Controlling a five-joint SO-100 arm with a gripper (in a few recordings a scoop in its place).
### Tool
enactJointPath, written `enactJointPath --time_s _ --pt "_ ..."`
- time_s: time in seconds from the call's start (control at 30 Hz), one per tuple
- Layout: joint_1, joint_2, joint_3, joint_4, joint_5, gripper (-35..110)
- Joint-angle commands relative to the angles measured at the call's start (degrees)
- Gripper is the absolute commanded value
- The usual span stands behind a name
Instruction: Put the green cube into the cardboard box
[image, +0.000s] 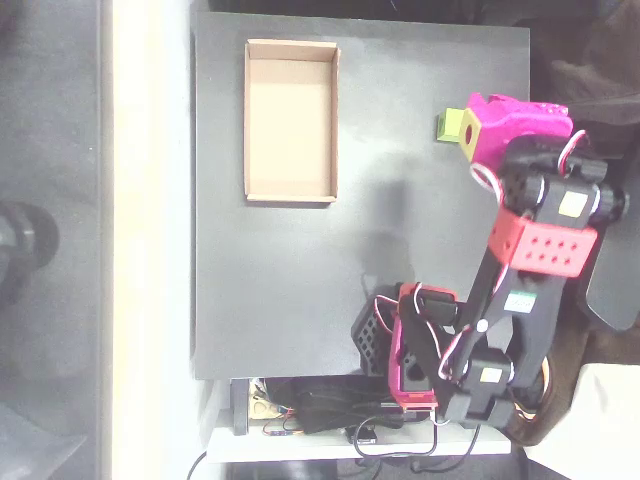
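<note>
Nearest to us in the overhead view is the arm, its black and magenta links rising from the lower right of the dark board and folding up toward the right edge. Its gripper hangs at the upper right, magenta with a small yellow patch on the end. We cannot tell whether the fingers are apart or closed, since the gripper's body covers them from above.

We see the green cube just left of the gripper's tip, partly hidden beneath it, resting near the board's right side. We cannot say whether the fingers touch it.

We find the cardboard box well apart, at the upper left of the board, with its long side running up and down the picture and nothing inside.

We judge the grasp is the step in hand. Once the cube is held, the carry would run leftward across the picture, at nearly the same height as the cube now sits.
</note>
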Motion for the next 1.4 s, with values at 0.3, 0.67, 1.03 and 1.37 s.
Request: enactJointPath --time_s 0.3,0.67,1.03,1.37 --pt "1.6 -10.9 -3.8 0.0 0.3 27" --pt "1.6 -19.3 -3.6 -9.4 0.3 32" --pt "1.6 -27.5 -2.8 -10.7 0.3 39" --pt "1.1 -35.1 -2.7 -10.7 0.3 39"
